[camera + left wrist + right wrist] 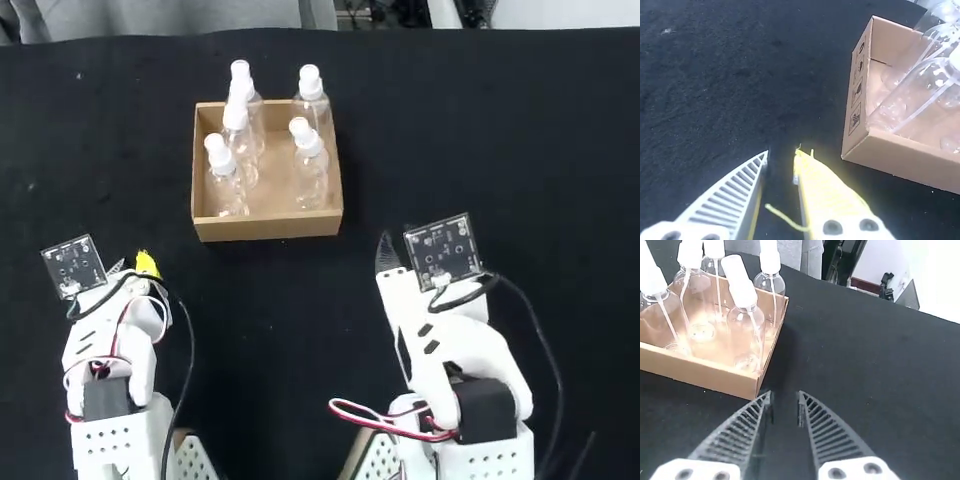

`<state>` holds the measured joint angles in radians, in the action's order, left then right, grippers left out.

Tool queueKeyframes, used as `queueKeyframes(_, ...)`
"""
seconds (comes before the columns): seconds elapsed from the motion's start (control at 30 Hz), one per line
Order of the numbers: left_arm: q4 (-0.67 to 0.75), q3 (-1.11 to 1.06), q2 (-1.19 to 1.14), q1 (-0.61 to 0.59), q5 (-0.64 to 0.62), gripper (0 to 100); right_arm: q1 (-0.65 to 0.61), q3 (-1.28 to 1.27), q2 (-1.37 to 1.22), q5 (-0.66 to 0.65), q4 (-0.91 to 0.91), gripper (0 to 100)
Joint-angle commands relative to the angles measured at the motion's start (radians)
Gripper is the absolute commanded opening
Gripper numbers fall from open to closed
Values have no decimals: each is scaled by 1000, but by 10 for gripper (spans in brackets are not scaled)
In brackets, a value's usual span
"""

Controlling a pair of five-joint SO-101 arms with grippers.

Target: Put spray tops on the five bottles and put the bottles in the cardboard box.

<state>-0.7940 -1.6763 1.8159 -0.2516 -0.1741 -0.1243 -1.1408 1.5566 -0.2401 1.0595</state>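
The cardboard box (267,225) stands at the middle of the table toward the back. Several clear bottles (310,172) stand upright inside it, each with a white spray top (303,132) on. My left gripper (140,265) rests low at the front left, short of the box's near-left corner (857,95), with a narrow gap between its white and yellow fingers (781,151) and nothing in it. My right gripper (385,255) sits just off the box's front-right corner (760,382), its black fingers (784,395) slightly apart and empty. Bottles (745,325) show close ahead in the right wrist view.
Black cloth (500,130) covers the whole table. Both arm bases (110,430) stand at the front edge with cables (370,415) trailing near them. Open cloth lies left and right of the box.
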Motion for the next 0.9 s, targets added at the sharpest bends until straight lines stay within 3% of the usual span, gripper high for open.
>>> queueKeyframes(0.0,-8,-24,2,-1,6,73,31,5,15,8,2,29)
queueKeyframes(0.6,-8,-24,2,-1,6,73,32,-177,338,3,-9,12)
queueKeyframes(0.87,-8,-24,2,-1,6,73,110,-196,340,0,-18,12)
